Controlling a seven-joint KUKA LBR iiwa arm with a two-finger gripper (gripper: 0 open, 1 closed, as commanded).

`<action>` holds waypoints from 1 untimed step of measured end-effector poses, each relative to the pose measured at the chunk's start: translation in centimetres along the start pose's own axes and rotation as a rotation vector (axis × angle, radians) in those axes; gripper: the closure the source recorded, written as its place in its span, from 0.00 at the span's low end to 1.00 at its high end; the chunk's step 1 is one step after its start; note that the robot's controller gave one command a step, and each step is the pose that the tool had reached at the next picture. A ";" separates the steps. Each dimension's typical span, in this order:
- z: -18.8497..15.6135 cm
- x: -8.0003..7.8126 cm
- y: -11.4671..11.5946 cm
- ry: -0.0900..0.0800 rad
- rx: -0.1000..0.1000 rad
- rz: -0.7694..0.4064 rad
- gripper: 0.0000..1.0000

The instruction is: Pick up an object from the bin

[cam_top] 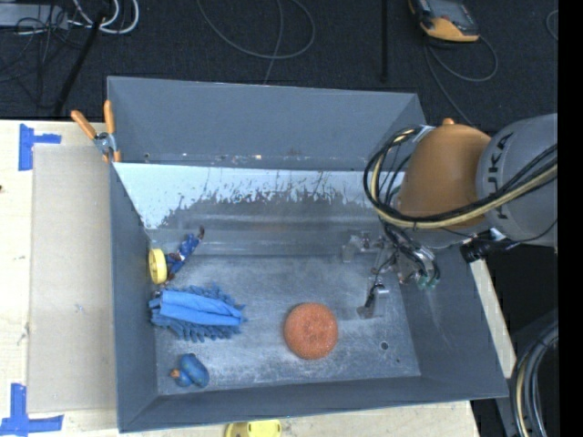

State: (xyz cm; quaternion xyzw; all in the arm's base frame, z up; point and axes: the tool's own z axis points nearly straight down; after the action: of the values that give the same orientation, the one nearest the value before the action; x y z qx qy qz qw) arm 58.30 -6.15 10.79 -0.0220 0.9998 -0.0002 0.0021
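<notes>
My gripper (372,300) hangs over the right part of the bin floor, below the orange wrist cover. One thin finger points down, and nothing shows between the fingers. A round orange-brown ball (311,330) lies on the floor just to the left of the gripper and a little nearer the front, apart from it. A blue bristly brush-like thing (197,313) lies at the left of the floor.
A small blue lump (189,370) sits in the front left corner. A yellow disc with a blue piece (168,260) lies at the left wall. The arm and its cables hang over the bin's right side.
</notes>
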 end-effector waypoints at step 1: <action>2.0 3.5 3.8 0.009 -0.002 -0.059 0.00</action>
State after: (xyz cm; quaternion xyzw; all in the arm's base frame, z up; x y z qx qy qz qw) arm 54.61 -2.54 8.80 -0.0517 0.9987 0.0006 -0.0026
